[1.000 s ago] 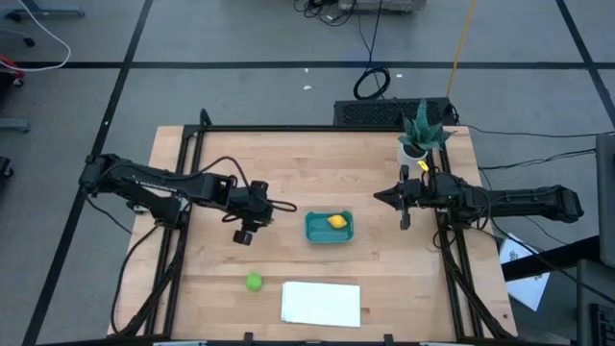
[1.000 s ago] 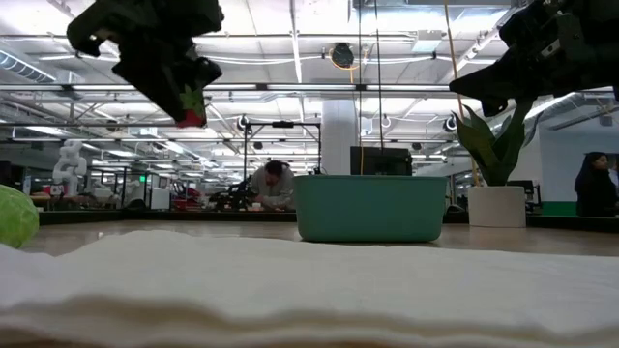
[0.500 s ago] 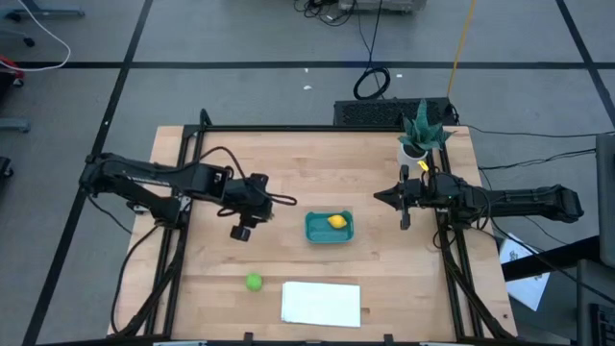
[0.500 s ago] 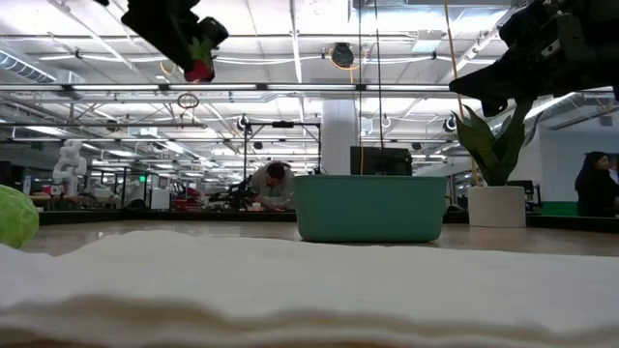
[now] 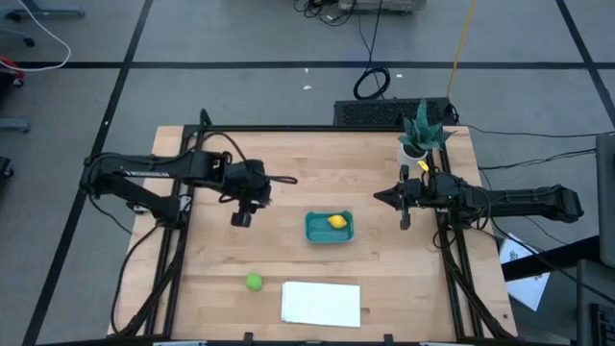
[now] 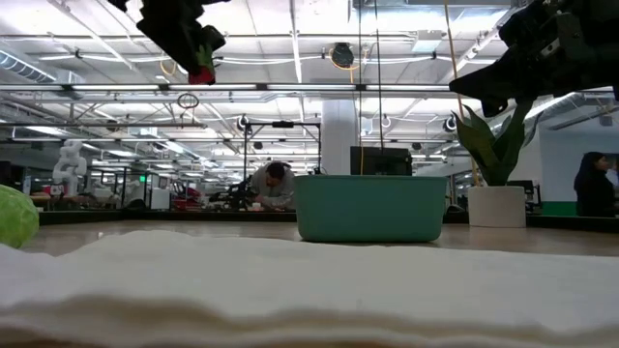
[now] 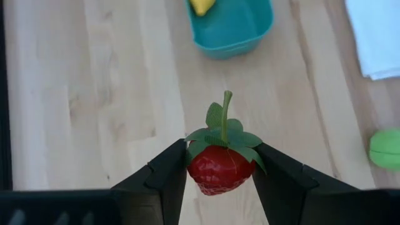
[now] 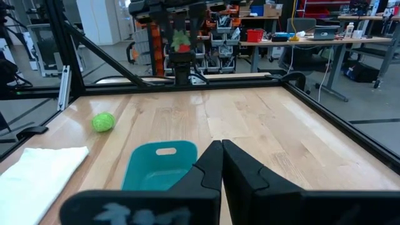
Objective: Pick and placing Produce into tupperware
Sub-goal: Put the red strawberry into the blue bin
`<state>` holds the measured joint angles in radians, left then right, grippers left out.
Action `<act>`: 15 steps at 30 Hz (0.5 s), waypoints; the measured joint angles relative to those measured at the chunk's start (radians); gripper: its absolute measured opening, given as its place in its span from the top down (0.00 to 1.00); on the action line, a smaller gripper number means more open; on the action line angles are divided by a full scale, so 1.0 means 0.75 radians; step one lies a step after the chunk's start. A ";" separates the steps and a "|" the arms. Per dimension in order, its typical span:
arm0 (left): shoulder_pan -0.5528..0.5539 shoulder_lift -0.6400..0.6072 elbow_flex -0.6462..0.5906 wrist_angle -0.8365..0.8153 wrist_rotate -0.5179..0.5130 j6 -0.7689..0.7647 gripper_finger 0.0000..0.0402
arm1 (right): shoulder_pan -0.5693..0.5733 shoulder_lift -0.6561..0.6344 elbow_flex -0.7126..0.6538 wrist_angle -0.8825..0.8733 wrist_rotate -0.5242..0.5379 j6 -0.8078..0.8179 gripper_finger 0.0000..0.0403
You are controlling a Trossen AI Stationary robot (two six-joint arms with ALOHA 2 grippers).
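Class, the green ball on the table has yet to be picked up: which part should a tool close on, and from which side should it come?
Grip the green ball across its middle, coming straight down from above. It is round, so any two opposite sides should serve, and it lies alone on bare table; the white sheet beside it stands clear, leaving room for both fingers.

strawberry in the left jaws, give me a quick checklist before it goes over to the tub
1. Grip: left gripper jaws clamp the small red toy strawberry with green leaves from both sides: ok.
2. Height: strawberry is well above the wooden table in the low view: ok.
3. Position: gripper is not yet over the small teal-blue rectangular plastic tub: not ok.
4. Tub room: yellow lemon-like toy fruit takes one end, the rest is bare: ok.
5. Right gripper shut, parked beside the tub, apart from it: ok.
6. Green round toy ball is on the table: ok.
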<state>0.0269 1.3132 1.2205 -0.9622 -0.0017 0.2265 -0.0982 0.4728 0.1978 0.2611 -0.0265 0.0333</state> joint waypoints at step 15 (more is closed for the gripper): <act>0.097 -0.104 0.000 0.044 0.060 -0.040 0.58 | 0.000 0.000 0.000 0.000 0.000 0.000 1.00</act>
<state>0.0995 1.2352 1.2205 -0.9292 0.0434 0.1964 -0.0983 0.4728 0.1978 0.2613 -0.0267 0.0334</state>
